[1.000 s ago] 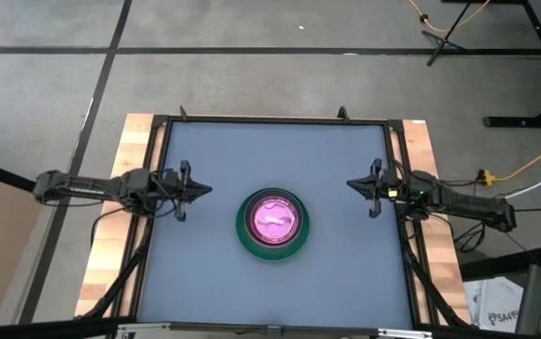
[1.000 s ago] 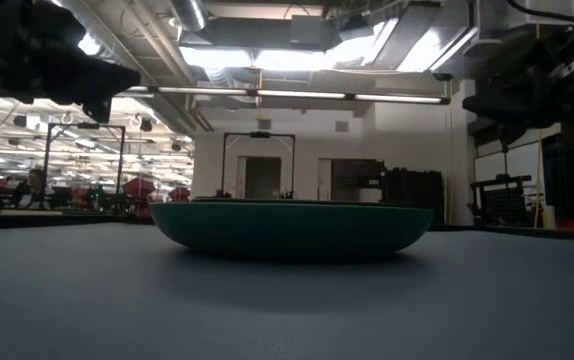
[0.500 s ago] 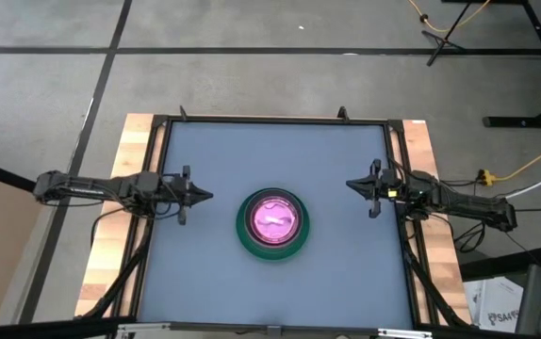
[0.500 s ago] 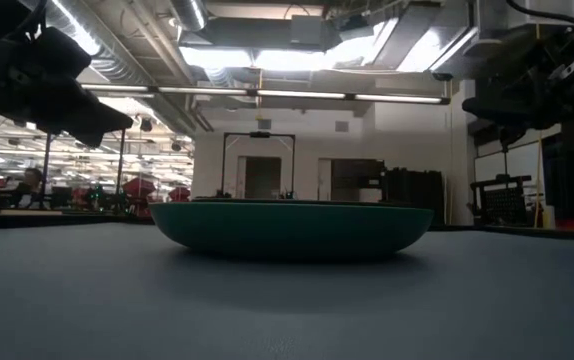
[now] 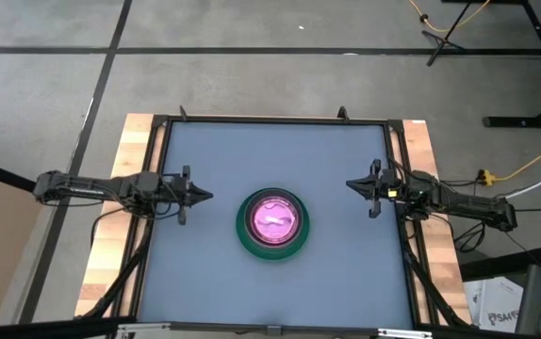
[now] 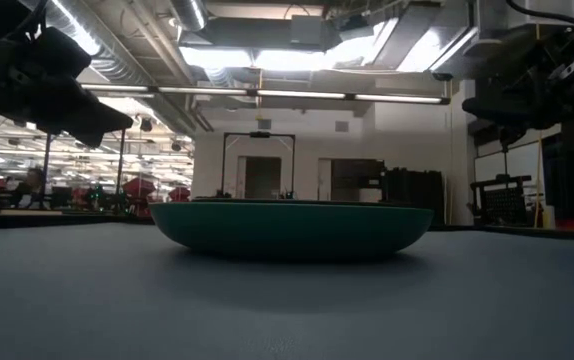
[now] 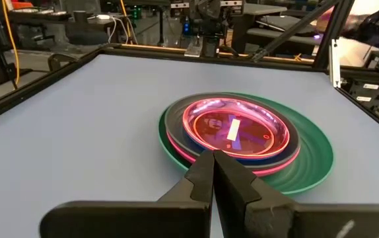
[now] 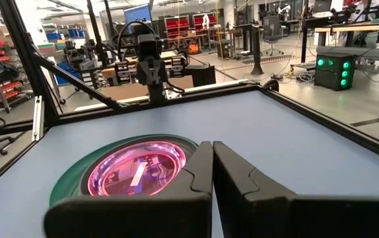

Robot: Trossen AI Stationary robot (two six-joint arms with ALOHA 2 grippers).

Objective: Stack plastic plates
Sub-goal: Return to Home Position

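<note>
Left end effector (image 5: 204, 196) sits at 9 o'clock of the plate stack (image 5: 271, 223) and right end effector (image 5: 351, 185) at 2 o'clock, both pinched together, empty and well apart from it. The stack rests mid-table (image 5: 252, 151), with a magenta plate (image 7: 236, 127) topmost and the dark green plate (image 7: 311, 162) at the base. I judge stacking done; nothing remains, with both arms already at rest.

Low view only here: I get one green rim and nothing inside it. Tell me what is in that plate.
Observer: The dark green plate holds a stack, with a translucent magenta plate on top.
Operator: Name what lies under it.
Observer: The left wrist view shows the rims of more plates beneath, among them a pink plate. I cannot count them.
Operator: Report the grippers.
Observer: The left gripper and the right gripper are both shut and empty, one on each side of the stack and apart from it.
</note>
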